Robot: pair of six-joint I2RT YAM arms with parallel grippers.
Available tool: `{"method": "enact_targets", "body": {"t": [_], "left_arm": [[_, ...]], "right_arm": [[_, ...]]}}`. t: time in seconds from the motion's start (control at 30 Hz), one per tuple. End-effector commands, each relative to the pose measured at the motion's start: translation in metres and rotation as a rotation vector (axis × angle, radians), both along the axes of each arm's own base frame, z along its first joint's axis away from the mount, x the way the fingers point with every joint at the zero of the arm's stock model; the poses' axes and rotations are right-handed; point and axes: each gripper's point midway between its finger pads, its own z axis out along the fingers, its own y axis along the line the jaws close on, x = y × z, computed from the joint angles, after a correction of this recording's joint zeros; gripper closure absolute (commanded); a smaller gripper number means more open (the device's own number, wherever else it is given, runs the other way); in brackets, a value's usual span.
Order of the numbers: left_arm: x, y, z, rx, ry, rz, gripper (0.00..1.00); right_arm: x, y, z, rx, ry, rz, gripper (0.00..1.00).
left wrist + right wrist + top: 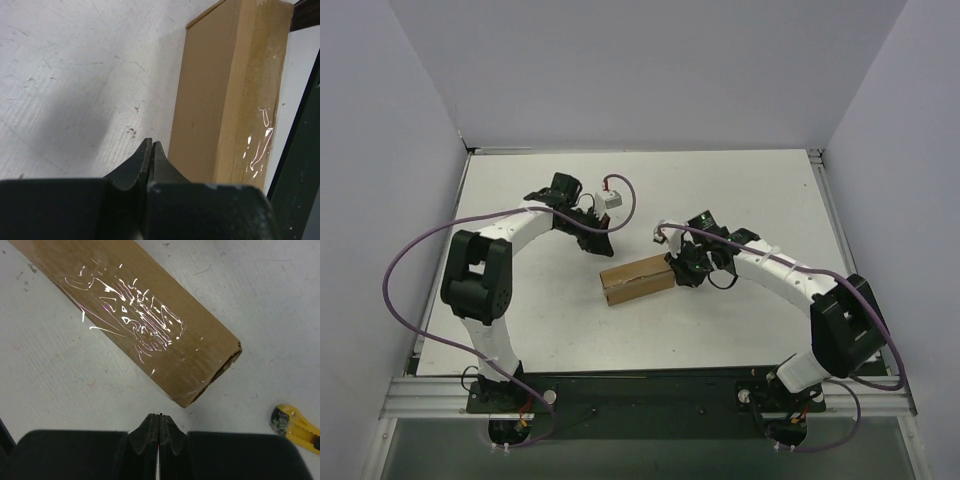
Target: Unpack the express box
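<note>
The express box (637, 280) is a small oblong brown cardboard box lying closed on the white table, with shiny clear tape along its top. My left gripper (594, 238) is shut and empty, just behind the box's left end. In the left wrist view its tips (151, 145) sit beside the box's long side (230, 90), apart from it. My right gripper (682, 272) is shut and empty at the box's right end. In the right wrist view its tips (159, 416) hover just short of the box's corner (135, 310).
A yellow-and-black utility knife (295, 427) lies on the table to the right of the right gripper. White walls enclose the table on three sides. Purple cables loop off both arms. A dark part of the right arm (300, 165) edges the left wrist view.
</note>
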Motion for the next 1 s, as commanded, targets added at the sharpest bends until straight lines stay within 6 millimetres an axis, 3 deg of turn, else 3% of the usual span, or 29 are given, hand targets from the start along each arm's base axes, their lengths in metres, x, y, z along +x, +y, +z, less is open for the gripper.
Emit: {"method": "enact_targets", "body": {"t": [0.0, 0.17, 0.33, 0.47, 0.63, 0.83, 0.97], "left_arm": [[-0.002, -0.015, 0.008, -0.043, 0.012, 0.029, 1.0], [-0.025, -0.018, 0.001, -0.042, 0.044, -0.01, 1.0], [-0.051, -0.027, -0.001, -0.049, 0.065, -0.058, 1.0], [-0.064, -0.038, 0.007, -0.076, 0.044, -0.126, 0.98], [-0.077, -0.046, 0.019, -0.091, 0.024, -0.187, 0.94], [-0.081, -0.012, 0.026, -0.062, 0.012, -0.165, 0.93], [-0.07, 0.039, 0.048, -0.075, -0.037, -0.1, 0.93]], "right_arm": [[0.002, 0.023, -0.001, 0.048, 0.022, 0.06, 1.0], [0.022, 0.039, 0.01, 0.1, -0.008, -0.053, 1.0], [0.044, 0.039, 0.018, 0.081, -0.08, -0.112, 1.0], [0.064, 0.042, 0.017, 0.08, -0.105, -0.161, 1.0], [0.079, 0.064, 0.029, 0.146, -0.092, -0.183, 1.0], [0.081, 0.078, 0.029, 0.17, -0.058, -0.172, 1.0], [0.067, 0.088, 0.039, 0.185, -0.047, -0.117, 1.0]]}}
